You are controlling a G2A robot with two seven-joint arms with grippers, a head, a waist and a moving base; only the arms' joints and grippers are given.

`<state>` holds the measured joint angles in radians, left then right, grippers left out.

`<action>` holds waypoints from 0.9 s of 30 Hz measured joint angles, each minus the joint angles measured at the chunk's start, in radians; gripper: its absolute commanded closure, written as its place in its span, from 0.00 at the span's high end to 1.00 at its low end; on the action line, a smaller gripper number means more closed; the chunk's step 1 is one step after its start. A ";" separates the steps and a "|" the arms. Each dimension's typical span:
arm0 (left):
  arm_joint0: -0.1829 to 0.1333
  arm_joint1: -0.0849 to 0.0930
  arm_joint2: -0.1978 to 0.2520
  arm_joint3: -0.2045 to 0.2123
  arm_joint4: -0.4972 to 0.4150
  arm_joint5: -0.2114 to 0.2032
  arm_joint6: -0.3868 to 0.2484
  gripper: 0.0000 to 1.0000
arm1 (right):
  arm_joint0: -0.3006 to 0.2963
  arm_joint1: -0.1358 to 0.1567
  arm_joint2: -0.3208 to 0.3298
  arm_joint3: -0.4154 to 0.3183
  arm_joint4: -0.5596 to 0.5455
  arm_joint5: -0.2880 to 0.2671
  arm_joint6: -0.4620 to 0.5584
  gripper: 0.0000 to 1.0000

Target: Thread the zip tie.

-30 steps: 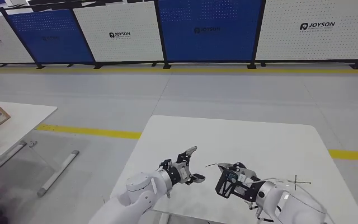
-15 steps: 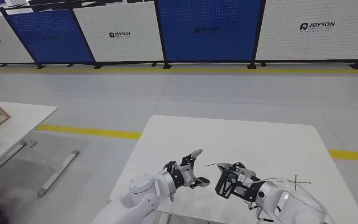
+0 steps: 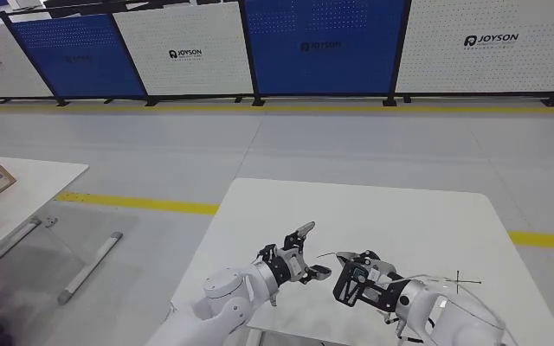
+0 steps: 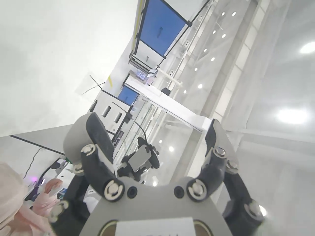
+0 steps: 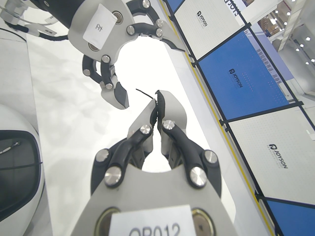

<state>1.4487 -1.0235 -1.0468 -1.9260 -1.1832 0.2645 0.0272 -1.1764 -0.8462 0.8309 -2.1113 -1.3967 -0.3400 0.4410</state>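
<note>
left gripper point(image 5: 150, 73): fingers spread wide, holding nothing | zip tie point(image 5: 145, 94): above the near part of the table point(image 3: 389, 208), free tip near the left gripper's lower finger, not touching | right gripper point(image 5: 156, 99): right wrist view shows its fingers pinched together on the zip tie

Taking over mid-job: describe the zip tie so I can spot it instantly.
Over the white table, near the robot, two grippers face each other. The zip tie is the thin black strip poking from the shut right gripper toward the open left gripper. Unlike the dark crossed strands on the table, it is gripped.
</note>
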 measured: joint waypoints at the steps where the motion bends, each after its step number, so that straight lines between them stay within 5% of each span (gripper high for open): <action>1: -0.003 -0.002 0.005 0.005 0.004 0.000 0.002 0.89 | 0.000 0.000 0.000 0.000 0.000 0.000 0.000 0.00; 2: -0.005 -0.003 0.008 0.008 0.006 0.000 0.003 0.49 | 0.000 0.000 0.000 0.000 0.000 0.000 0.000 0.00; 4: -0.008 -0.006 0.014 0.014 0.008 0.008 0.003 0.37 | 0.000 0.000 0.000 0.000 0.000 0.000 0.000 0.00; 5: -0.009 -0.007 0.015 0.015 0.007 0.012 0.002 0.19 | 0.000 0.000 0.000 0.000 0.000 0.000 0.000 0.00; 8: -0.009 -0.009 0.015 0.017 0.005 0.020 -0.001 0.00 | 0.000 0.000 0.000 0.000 0.000 0.000 0.000 0.00; 27: 0.026 -0.012 -0.001 0.000 0.062 0.047 -0.035 0.00 | 0.000 0.000 0.000 0.000 0.000 0.000 0.000 0.00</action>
<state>1.4749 -1.0353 -1.0482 -1.9265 -1.1210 0.3113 -0.0077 -1.1764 -0.8462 0.8309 -2.1113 -1.3967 -0.3400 0.4410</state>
